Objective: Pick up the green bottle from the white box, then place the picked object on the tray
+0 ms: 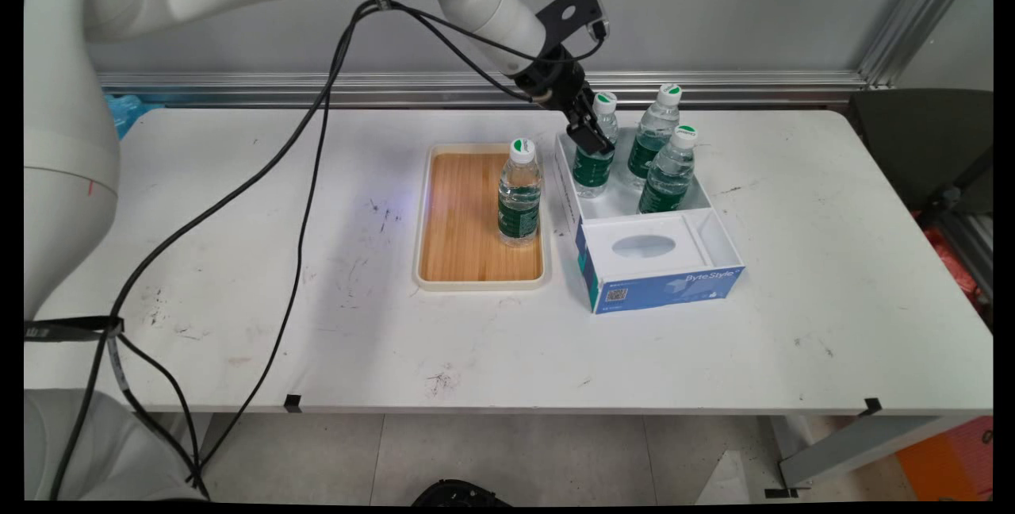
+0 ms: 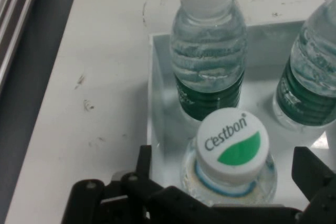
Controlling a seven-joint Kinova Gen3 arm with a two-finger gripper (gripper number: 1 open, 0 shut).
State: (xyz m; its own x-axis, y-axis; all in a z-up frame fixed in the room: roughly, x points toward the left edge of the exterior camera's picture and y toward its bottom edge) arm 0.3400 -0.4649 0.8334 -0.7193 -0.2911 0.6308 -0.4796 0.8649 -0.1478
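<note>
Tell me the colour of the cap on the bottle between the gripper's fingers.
White, with a green leaf mark and grey lettering on the cap; clearest in the hand view.

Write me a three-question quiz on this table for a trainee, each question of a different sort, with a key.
1. Count: how many bottles stand in the box?
2. True or false: the tray holds two bottles.
3. Choose one. The hand is down over:
A. a bottle on the tray
B. the bottle nearest the tray among those in the box
C. the bare table right of the box

Key: 1. three; 2. false; 3. B
</note>
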